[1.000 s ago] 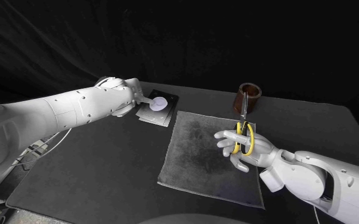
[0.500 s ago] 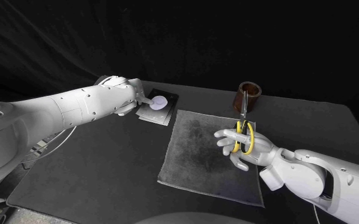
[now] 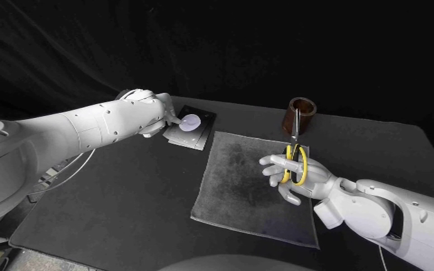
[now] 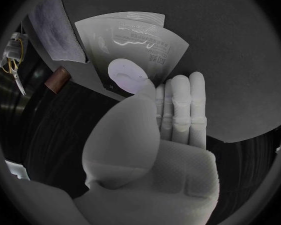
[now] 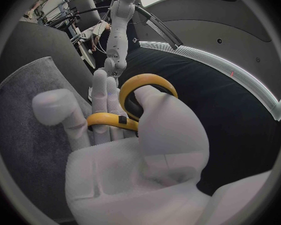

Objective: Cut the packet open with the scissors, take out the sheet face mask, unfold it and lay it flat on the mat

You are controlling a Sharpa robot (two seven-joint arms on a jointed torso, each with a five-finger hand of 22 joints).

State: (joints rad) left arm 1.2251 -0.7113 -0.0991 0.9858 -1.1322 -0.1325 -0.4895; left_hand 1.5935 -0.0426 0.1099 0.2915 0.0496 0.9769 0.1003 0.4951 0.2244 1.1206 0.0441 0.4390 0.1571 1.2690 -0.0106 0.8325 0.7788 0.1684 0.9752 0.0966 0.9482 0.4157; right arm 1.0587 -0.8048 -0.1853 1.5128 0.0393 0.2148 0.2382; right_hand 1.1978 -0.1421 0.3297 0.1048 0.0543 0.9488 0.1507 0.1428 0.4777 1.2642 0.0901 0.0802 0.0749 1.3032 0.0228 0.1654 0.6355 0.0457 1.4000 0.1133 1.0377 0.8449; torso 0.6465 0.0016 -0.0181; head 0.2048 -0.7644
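The silvery packet (image 3: 197,134) (image 4: 135,39) lies at the mat's far left corner. My left hand (image 3: 161,118) (image 4: 154,135) pinches its left edge, with the thumb pressed on top and the fingers (image 4: 180,105) stretched along the edge. My right hand (image 3: 298,180) (image 5: 125,155) hovers over the right part of the grey mat (image 3: 239,189) (image 5: 25,105). It holds the yellow-handled scissors (image 3: 296,163) (image 5: 142,87) by the loops, blades pointing away from me toward the cup. The scissors (image 4: 14,65) also show small in the left wrist view.
A brown cylindrical cup (image 3: 301,115) (image 4: 57,79) stands just beyond the mat's far right corner, close to the scissor tips. Bare black table (image 3: 118,202) lies left of the mat and in front of it.
The left arm has shifted slightly while its hand stays on the packet. The right hand and scissors have hardly moved.
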